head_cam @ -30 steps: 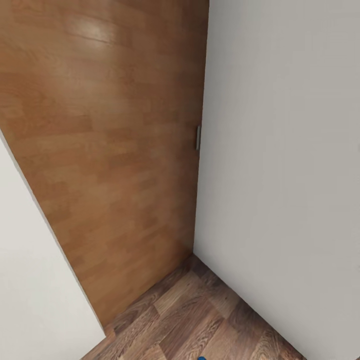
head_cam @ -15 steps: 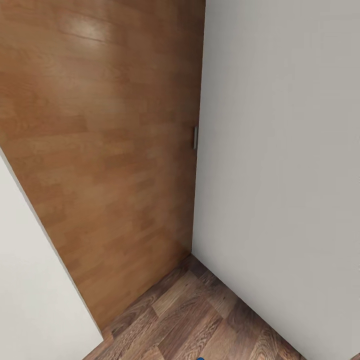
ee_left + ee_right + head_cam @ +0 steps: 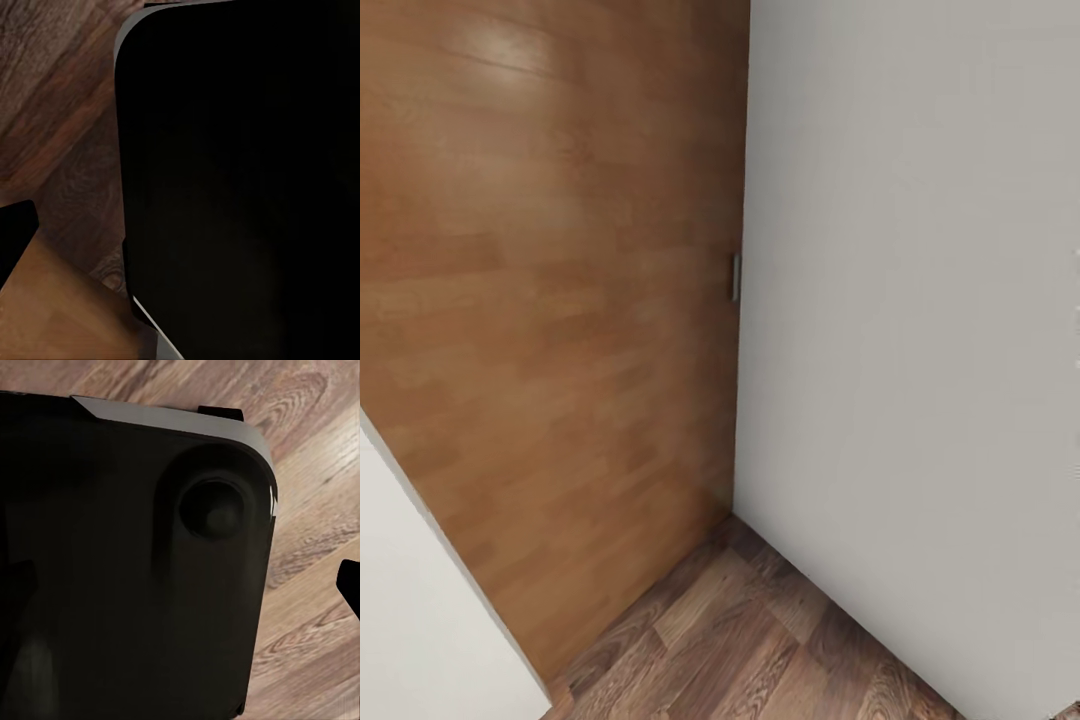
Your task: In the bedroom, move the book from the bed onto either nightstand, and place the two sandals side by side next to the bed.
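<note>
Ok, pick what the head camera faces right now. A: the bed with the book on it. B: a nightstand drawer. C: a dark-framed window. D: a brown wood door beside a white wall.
D: the head view shows a brown wood door meeting a white wall, with a small metal handle at the door's edge and wood-plank floor below.

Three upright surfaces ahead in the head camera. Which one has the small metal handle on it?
The brown wood-grain panel in the middle. The small metal handle sits at its right edge, where it meets the plain white wall. The white surface at lower left is bare too.
</note>
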Motion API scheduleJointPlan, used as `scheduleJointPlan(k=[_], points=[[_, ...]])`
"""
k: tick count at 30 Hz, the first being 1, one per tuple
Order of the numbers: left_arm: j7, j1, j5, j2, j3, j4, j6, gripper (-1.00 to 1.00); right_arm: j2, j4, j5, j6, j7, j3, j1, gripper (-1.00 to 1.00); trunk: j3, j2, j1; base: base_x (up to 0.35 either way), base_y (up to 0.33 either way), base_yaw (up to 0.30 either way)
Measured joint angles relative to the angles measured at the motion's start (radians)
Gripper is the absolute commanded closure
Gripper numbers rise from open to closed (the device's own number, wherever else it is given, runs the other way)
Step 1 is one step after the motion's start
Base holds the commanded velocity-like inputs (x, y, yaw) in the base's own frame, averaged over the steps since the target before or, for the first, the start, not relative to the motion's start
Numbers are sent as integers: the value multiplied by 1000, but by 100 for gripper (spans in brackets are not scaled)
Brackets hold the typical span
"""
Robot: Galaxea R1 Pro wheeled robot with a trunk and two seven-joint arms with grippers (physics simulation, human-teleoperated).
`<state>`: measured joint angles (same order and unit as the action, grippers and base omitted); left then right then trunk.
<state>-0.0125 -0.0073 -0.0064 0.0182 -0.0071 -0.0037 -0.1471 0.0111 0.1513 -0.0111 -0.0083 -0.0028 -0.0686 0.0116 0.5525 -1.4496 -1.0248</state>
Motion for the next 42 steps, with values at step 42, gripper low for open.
scheduleJointPlan(k=[42], points=[[0, 0, 1, 0, 0, 0, 0, -100, 0, 0, 0, 0, 0, 0, 0, -100, 0, 0, 0, 14, 2, -133]])
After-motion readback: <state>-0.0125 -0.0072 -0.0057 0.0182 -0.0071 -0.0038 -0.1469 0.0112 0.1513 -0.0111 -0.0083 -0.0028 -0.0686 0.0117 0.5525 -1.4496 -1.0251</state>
